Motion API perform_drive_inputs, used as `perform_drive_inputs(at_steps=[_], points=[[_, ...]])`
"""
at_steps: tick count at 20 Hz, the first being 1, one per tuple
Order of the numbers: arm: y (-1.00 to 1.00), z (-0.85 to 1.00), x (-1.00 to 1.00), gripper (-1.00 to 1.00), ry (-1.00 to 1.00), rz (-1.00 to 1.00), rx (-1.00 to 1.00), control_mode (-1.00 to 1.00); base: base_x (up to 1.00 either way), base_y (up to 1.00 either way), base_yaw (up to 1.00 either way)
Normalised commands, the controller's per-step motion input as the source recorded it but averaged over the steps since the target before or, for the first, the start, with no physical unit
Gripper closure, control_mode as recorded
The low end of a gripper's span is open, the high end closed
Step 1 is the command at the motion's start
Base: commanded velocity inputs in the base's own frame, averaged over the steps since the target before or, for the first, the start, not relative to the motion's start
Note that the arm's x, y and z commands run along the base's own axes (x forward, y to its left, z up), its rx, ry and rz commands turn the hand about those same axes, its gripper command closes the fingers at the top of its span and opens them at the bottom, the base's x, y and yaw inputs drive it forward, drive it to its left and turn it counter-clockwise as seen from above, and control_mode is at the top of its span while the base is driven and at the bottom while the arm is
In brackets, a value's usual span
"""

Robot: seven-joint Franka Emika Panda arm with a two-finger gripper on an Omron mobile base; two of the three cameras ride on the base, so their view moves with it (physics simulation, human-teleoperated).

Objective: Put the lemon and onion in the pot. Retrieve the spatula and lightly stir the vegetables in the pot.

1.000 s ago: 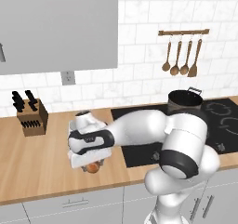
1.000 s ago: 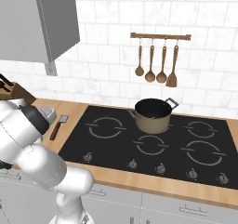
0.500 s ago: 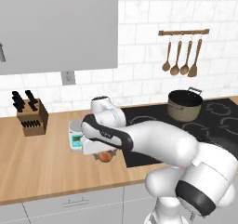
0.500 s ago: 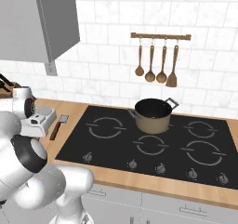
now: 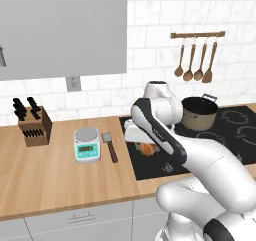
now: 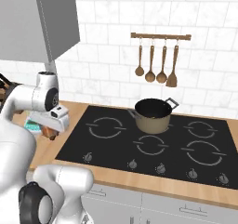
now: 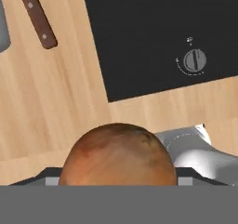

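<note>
Kitchen setting: pale wooden countertop point(image 5: 60, 175) carrying a black glass cooktop point(image 6: 153, 144), white tile wall behind.

Nearest the hand camera: the small round orange-brown onion point(image 7: 118, 155) sits large at the bottom of the hand view, with counter wood and a corner of the cooktop below it. The two-finger gripper point(image 5: 145, 146) holds it clear of the surface, above the left part of the cooktop, jaws closed narrowly around its sides; the fingertips themselves show on both sides of the ball.

Handling, as a judgement: the onion looks firm, light and smooth-skinned. A round body like this can roll or squirt out of a pinch, so the hold should stay across its widest girth, and the release should come low over the pot to avoid a bounce.

Just left of the cooktop, on the wood: the short spatula with square grey blade and dark brown handle point(image 5: 109, 146). It looks rigid and light; the handle's middle is the natural place to take it. Beside it lies a small white kitchen scale with a green display point(image 5: 87, 145).

Further back on the cooktop: the round tan-beige pot with dark rim point(image 6: 152, 115), upright, open, well apart from the gripper.

Farthest: copper-brown spoons on a wall rail point(image 6: 155, 60); wooden knife block point(image 5: 33, 126) at far left.

No lemon can be made out.
</note>
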Motion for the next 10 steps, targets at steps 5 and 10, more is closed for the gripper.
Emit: perform_drive_inputs(at_steps=[5,10], points=[[-1.0,0.58,0.39,1.0,0.0,-0.36,0.0,-1.0,0.0,0.0,0.0],[-1.0,0.42,0.59,1.0,0.0,-0.35,0.0,-1.0,0.0,0.0,0.0]])
